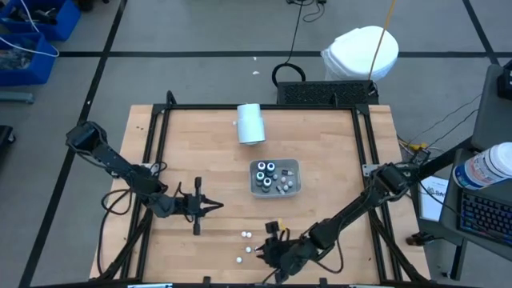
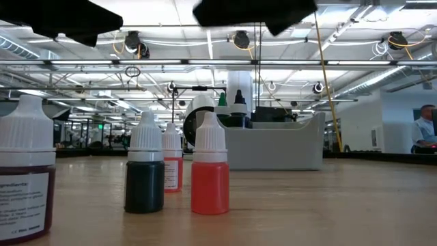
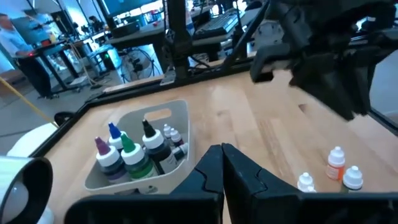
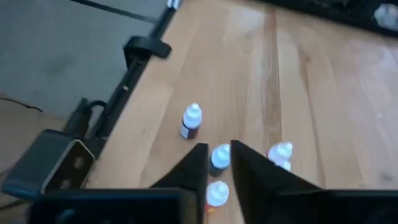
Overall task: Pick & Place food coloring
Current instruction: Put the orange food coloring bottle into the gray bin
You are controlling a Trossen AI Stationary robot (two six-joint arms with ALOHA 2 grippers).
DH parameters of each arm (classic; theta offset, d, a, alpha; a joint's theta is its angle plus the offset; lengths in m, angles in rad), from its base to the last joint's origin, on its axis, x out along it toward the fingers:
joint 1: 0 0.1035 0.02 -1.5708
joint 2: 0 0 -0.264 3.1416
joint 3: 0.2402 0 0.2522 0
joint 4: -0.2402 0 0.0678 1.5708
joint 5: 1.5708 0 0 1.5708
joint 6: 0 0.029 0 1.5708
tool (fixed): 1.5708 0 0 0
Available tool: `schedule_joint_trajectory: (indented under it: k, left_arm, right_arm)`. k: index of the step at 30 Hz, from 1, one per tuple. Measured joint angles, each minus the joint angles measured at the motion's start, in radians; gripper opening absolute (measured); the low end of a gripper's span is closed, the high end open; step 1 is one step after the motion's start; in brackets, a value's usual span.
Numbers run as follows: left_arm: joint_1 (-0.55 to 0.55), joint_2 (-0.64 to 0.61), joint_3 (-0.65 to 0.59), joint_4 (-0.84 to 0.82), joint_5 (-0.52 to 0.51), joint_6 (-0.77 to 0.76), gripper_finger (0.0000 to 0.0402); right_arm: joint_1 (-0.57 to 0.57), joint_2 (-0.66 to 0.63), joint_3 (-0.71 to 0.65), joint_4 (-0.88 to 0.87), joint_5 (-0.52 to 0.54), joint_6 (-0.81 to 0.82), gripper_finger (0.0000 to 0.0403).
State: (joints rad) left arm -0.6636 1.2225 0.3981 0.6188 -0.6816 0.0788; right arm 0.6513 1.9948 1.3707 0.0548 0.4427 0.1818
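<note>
Grey tray (image 1: 294, 167) mid-table holds several food coloring bottles (image 1: 273, 177); five more (image 1: 247, 234) sit loose near the front edge. Right gripper (image 1: 268, 254) slightly parted above those, empty. Left gripper (image 1: 214, 206) closed, empty.

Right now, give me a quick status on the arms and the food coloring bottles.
Left gripper shut, empty, waiting left of the tray. Right gripper part open over loose bottles near the front edge. Several bottles already in the tray. Nothing blocking.
</note>
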Motion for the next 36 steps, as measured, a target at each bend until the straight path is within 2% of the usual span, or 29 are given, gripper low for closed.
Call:
schedule_joint_trajectory:
  k: [5, 10, 16, 21, 26, 36]
  left_arm:
    - [0.005, 0.0, 0.0, 0.014, -0.001, 0.027, 0.0024]
    - [0.009, 0.0, 0.0, 0.026, 0.0, 0.032, 0.0036]
    - [0.008, 0.0, 0.0, 0.03, 0.001, 0.017, 0.0037]
    - [0.008, 0.0, 0.0, 0.029, 0.002, -0.003, 0.0037]
    - [0.008, 0.0, 0.0, 0.028, 0.003, -0.006, 0.0037]
    - [0.008, 0.0, 0.001, 0.026, 0.003, -0.008, 0.0037]
  right_arm:
    - [-0.018, -0.001, -0.003, -0.041, -0.003, 0.059, 0.0155]
    - [-0.017, 0.0, -0.055, 0.008, -0.002, 0.074, 0.0189]
    - [-0.017, 0.0, -0.124, 0.163, -0.002, 0.094, 0.0182]
    - [-0.016, 0.004, -0.152, 0.21, -0.003, 0.12, 0.0171]
    - [-0.015, 0.076, -0.15, 0.332, -0.058, 0.103, 0.0171]
    - [-0.022, 0.1, -0.143, 0.322, -0.049, 0.12, 0.0162]
